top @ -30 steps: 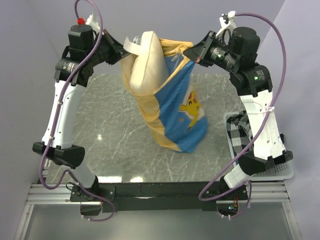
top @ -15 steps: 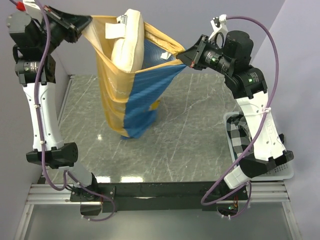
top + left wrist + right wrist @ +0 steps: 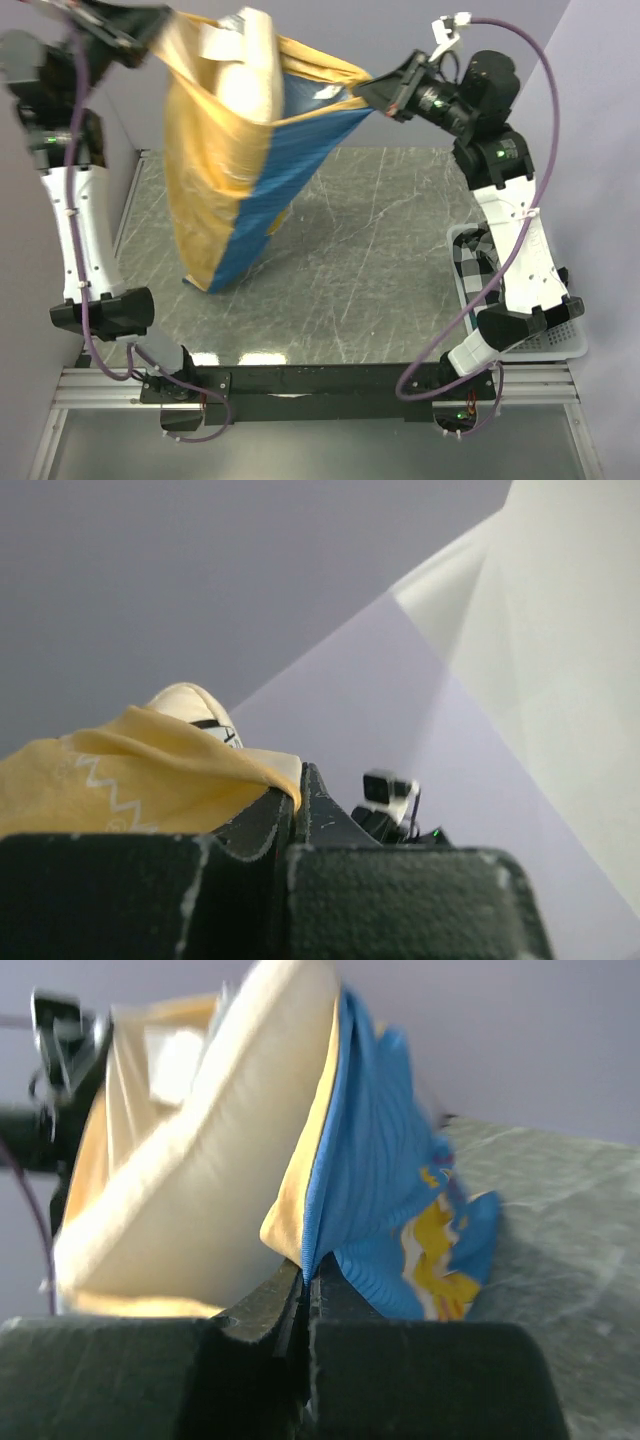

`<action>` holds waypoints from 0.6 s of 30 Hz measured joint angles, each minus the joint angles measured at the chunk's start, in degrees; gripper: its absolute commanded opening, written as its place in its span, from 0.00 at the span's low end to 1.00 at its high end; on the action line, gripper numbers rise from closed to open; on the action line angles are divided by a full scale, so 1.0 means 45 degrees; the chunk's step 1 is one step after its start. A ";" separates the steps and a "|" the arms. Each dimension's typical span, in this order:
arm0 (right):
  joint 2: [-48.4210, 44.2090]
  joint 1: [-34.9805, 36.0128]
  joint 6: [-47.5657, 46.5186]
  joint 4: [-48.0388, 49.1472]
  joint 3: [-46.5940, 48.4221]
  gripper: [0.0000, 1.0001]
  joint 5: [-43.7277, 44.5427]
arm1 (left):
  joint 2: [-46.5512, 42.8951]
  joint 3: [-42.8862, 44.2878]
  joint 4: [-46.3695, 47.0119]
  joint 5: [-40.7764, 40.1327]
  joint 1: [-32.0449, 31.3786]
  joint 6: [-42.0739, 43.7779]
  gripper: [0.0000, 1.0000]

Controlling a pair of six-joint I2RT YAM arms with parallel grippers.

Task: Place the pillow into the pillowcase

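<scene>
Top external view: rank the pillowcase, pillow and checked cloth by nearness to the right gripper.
1. pillowcase, its rim pinched in the right gripper.
2. pillow, to the left, poking out of the open mouth.
3. checked cloth, low on the right side.

Bright, even light; the table glares near its edge; the pillowcase seemingly motion-blurred.

The pillowcase is hung above the table, stretched between both arms. One corner of its mouth is pinched by the left gripper far left, the other by the right gripper further right. The pillow is stood upright inside, its top poking out past the rim. A cloth is sat in a tray at the table's right edge.
</scene>
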 measured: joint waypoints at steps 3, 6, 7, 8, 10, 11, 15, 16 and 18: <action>-0.0044 -0.1258 0.0427 0.0053 -0.0437 0.00 -0.0102 | -0.0510 -0.2433 0.0136 -0.0335 -0.1851 0.1112 0.01; -0.0039 -0.1681 0.0782 0.0029 -0.0447 0.00 -0.0204 | -0.0121 -0.3536 -0.0573 -0.0306 -0.2803 0.1899 0.01; -0.0044 -0.1637 0.0831 0.0044 -0.0447 0.00 -0.0243 | 0.0058 -0.3570 -0.0826 -0.0287 -0.2851 0.2045 0.01; -0.0044 -0.1486 0.0889 0.0151 -0.0471 0.00 -0.0282 | 0.0262 -0.3570 -0.1010 -0.0262 -0.2793 0.2108 0.01; -0.0078 -0.1122 0.0923 0.0607 -0.0631 0.00 -0.0262 | 0.0495 -0.3570 -0.0899 -0.0277 -0.2244 0.1982 0.01; -0.0078 -0.0899 0.0899 0.0680 -0.0636 0.00 -0.0209 | 0.0525 -0.3560 -0.0690 -0.0233 -0.1758 0.1681 0.01; 0.0112 0.0724 0.0525 0.0636 -0.0418 0.00 0.0340 | 0.1171 -0.1554 0.0078 0.0194 0.0903 -0.0073 0.01; 0.0335 0.1258 0.0452 0.0612 -0.0063 0.00 0.0432 | 0.1603 -0.0461 0.0325 0.0277 0.1583 -0.0656 0.01; 0.1020 0.2098 0.0374 0.0656 0.0879 0.00 0.0466 | 0.2307 0.1185 0.1253 0.0238 0.2589 -0.1753 0.01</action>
